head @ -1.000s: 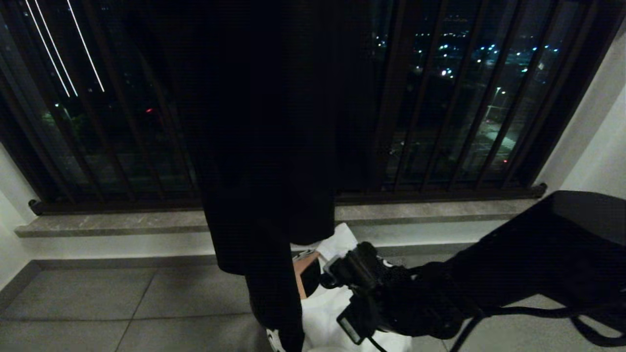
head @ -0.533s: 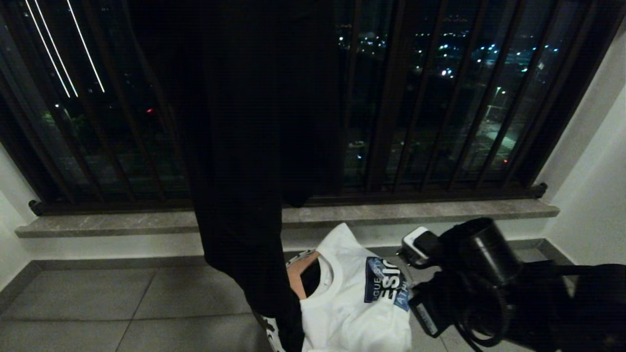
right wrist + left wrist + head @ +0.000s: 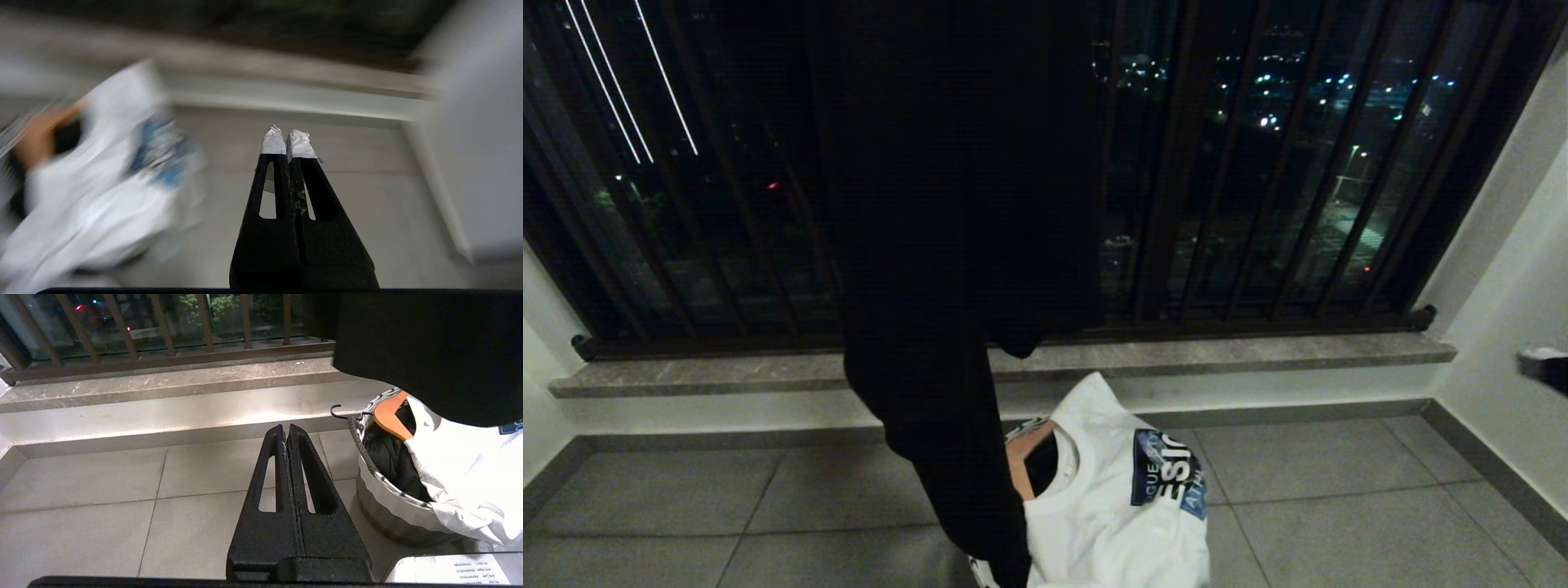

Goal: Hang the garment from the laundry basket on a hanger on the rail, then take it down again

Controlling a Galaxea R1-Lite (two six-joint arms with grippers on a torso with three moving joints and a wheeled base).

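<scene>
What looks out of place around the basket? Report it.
The white shirt is not tucked inside the basket: it spills over the rim on one side. A wooden hanger lies in the basket with it, its hook poking out past the rim. Both grippers, left and right, are shut and empty.

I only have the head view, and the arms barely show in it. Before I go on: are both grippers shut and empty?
Observer: The left gripper is shut and empty, above the floor beside the basket.
Operator: And the right?
Observer: The right gripper is shut too, holding nothing, off to one side of the white shirt.
Operator: Where is the hanger's hook?
Observer: The hanger lies in the basket; its hook pokes out over the rim, uncovered.
</scene>
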